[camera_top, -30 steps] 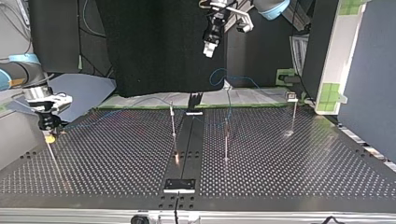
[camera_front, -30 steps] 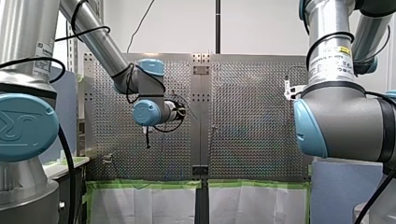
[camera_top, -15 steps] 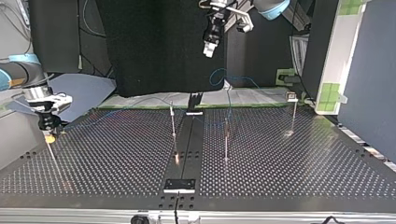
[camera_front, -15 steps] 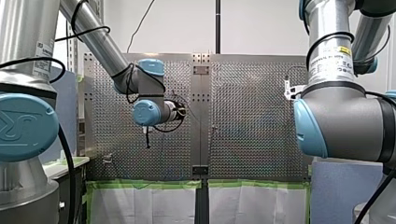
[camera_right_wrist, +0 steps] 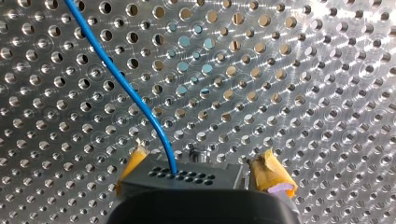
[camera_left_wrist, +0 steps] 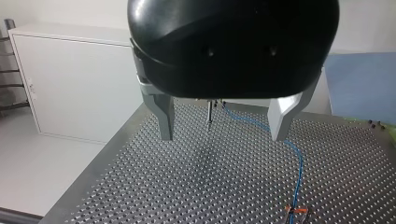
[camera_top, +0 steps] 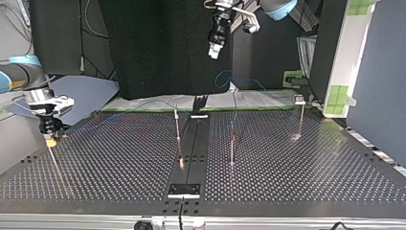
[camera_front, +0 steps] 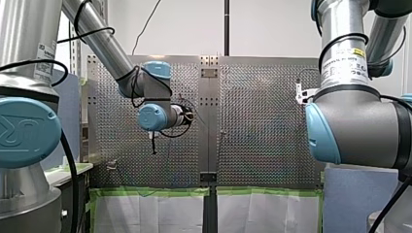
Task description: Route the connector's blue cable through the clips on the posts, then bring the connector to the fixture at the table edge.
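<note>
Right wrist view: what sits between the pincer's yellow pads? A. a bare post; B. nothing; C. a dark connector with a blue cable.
C: the connector, with the blue cable running out of it, sits between my right pincer's yellow pads.

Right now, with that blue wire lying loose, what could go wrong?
The blue cable bends where it leaves the connector held in my right gripper; a pull might strain it. My left gripper hangs open, holding nothing, so the slack could snag on a post.
</note>
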Motion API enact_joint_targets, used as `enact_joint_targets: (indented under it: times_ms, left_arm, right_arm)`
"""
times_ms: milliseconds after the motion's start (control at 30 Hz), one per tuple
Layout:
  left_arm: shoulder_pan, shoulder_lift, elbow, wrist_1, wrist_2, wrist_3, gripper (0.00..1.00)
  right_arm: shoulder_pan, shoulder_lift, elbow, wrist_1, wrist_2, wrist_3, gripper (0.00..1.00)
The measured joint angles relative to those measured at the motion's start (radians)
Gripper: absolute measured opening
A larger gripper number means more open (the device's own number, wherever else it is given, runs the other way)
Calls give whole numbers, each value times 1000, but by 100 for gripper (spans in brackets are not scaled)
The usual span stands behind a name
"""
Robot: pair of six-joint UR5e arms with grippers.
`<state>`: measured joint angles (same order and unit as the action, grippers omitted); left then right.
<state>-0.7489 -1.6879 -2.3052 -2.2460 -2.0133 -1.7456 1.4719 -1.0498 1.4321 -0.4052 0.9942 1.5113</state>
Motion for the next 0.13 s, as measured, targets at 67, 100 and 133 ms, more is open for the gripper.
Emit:
enact_joint_targets:
  times_ms: [67,100,133]
  left_arm:
    - [0,0,0,0,0,0,100]
    - [0,0,0,0,0,0,100]
    - [0,0,0,0,0,0,100]
  right_arm:
    - [0,0,0,0,0,0,98]
    - [0,0,0,0,0,0,98]
    - [0,0,0,0,0,0,98]
